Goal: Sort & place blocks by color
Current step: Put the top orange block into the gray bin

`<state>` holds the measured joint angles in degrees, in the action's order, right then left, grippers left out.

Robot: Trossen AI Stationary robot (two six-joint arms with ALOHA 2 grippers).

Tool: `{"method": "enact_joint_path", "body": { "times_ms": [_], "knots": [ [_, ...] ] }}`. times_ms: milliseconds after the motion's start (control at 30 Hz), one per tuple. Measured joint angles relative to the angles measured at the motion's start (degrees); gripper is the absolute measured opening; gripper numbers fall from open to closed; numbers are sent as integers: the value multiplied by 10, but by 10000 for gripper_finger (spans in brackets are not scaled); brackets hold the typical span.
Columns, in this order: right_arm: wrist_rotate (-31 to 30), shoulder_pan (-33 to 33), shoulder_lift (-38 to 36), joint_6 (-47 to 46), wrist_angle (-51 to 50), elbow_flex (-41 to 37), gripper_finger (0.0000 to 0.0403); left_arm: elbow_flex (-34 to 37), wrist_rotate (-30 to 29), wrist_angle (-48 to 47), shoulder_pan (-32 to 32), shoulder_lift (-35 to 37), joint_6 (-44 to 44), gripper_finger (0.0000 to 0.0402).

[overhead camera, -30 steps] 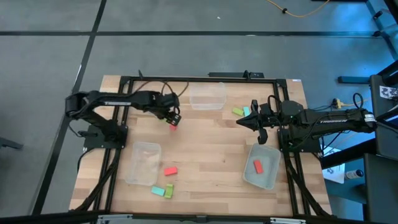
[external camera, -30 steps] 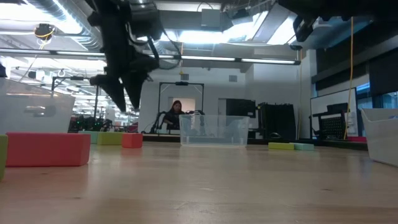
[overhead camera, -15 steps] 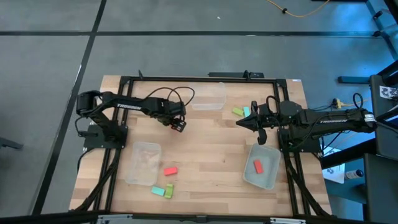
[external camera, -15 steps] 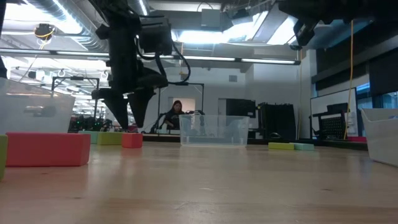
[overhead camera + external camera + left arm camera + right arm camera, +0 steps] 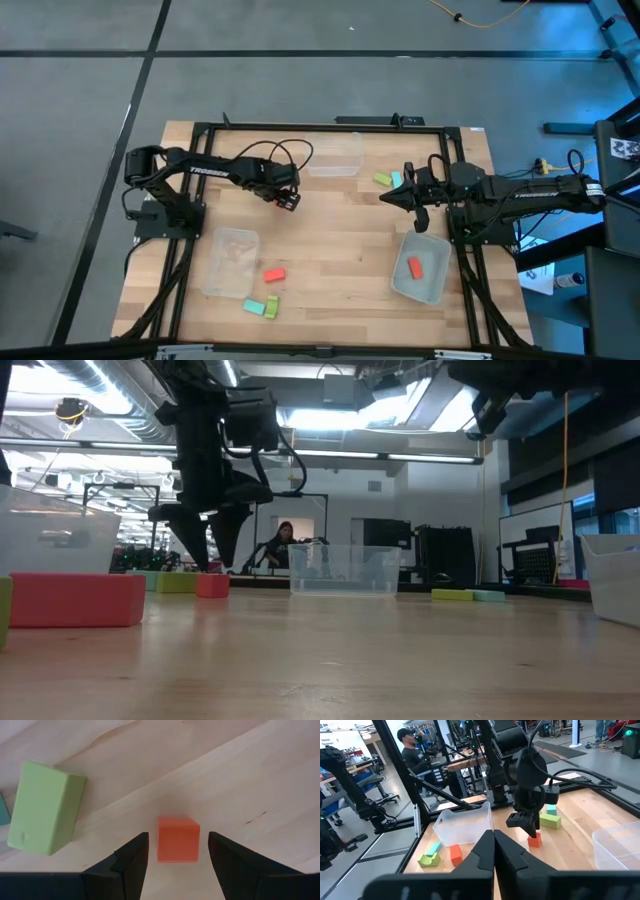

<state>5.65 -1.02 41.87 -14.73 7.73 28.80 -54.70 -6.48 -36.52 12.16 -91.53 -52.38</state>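
My left gripper [image 5: 288, 201] hangs open over a red-orange block [image 5: 178, 840]. Its fingers stand on either side of the block just above it, as the low view shows [image 5: 212, 586], and touch nothing. A lime block [image 5: 45, 807] and a teal one lie beside it on the wood. My right gripper [image 5: 388, 196] waits shut, raised near a lime block [image 5: 382, 179] and a teal block [image 5: 396, 178]. Another red-orange block [image 5: 414, 267] lies in the right bin. A red-orange [image 5: 274, 274], a teal [image 5: 253, 306] and a lime block [image 5: 271, 302] lie near the left bin.
Two clear bins and a grey one stand on the table: one at the far middle [image 5: 335, 155], one near left [image 5: 230, 262], the grey one near right [image 5: 432, 285]. A black frame [image 5: 300, 127] borders the tabletop. Bare wood lies in the middle. A person stands beyond the table [image 5: 412, 750].
My left gripper has moved a little toward the table's right and come down over the red-orange block, staying open. In the last half second it has kept almost still. The blocks have not moved.
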Motion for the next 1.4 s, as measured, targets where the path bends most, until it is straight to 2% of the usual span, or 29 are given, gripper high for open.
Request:
{"method": "enact_joint_path", "body": {
  "times_ms": [700,1400],
  "knots": [
    [0,0,0,1,1,0,0,0,0,15,-17,-41,-14,199],
    [0,0,0,2,1,0,0,0,4,36,-17,-41,54,199]
  ]
}}
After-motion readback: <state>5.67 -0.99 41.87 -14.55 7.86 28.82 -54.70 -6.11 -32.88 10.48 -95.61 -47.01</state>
